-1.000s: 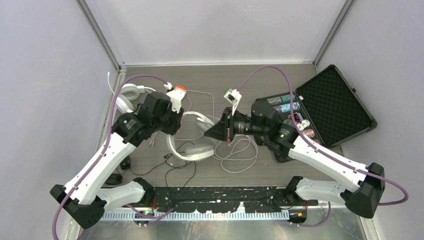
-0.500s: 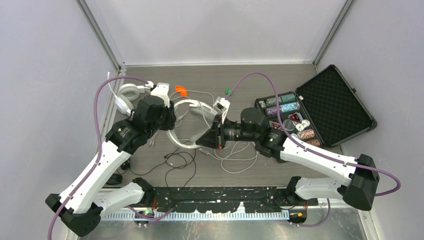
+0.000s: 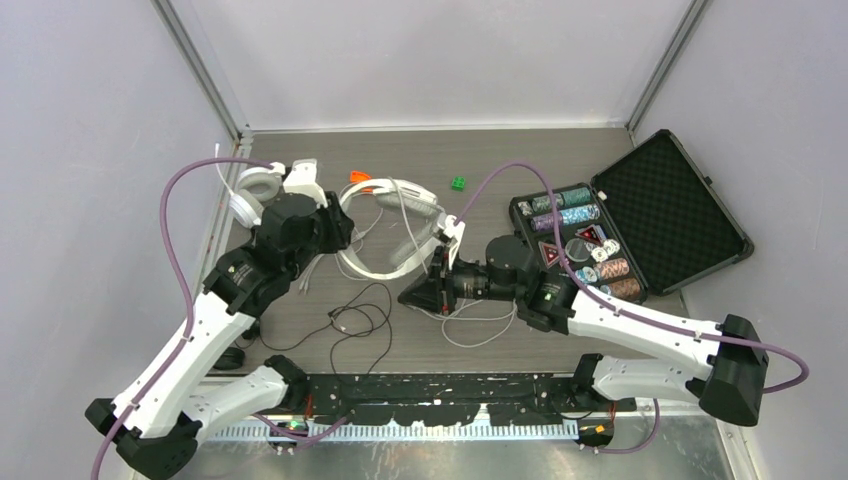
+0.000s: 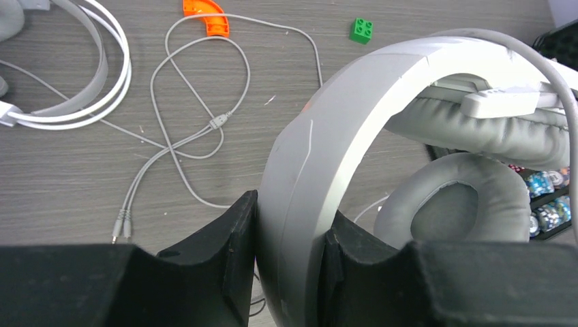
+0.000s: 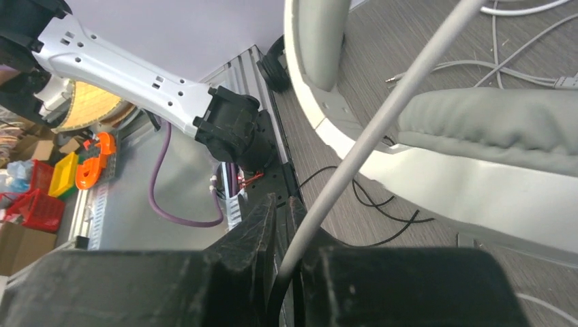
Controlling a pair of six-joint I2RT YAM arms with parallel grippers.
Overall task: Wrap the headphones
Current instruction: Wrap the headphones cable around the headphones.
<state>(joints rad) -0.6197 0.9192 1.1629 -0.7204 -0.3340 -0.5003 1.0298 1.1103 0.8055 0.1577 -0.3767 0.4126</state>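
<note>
white headphones (image 4: 327, 136) fill my left gripper (image 4: 290, 225) jaws, no gap, looped cord (image 4: 204, 129) and second headset (image 4: 88, 82) clutter ahead-left, bare table (image 4: 54, 184) just left I can pass, chip case (image 4: 564, 44) far right, white cord (image 5: 382, 122) between my right gripper (image 5: 292, 221) jaws, grey padding (image 5: 491, 126) crowding ahead-right, left arm (image 5: 232, 129) ahead-left

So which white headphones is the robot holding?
The pair in the middle, its headband clamped in the left gripper. The other white pair lies untouched by the wall.

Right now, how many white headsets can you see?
2. One white headset lies at the table's far left corner. The second headset is in the middle, its headband clamped in the left pincer; the right pincer pinches a white cord. Others may be hidden.
</note>
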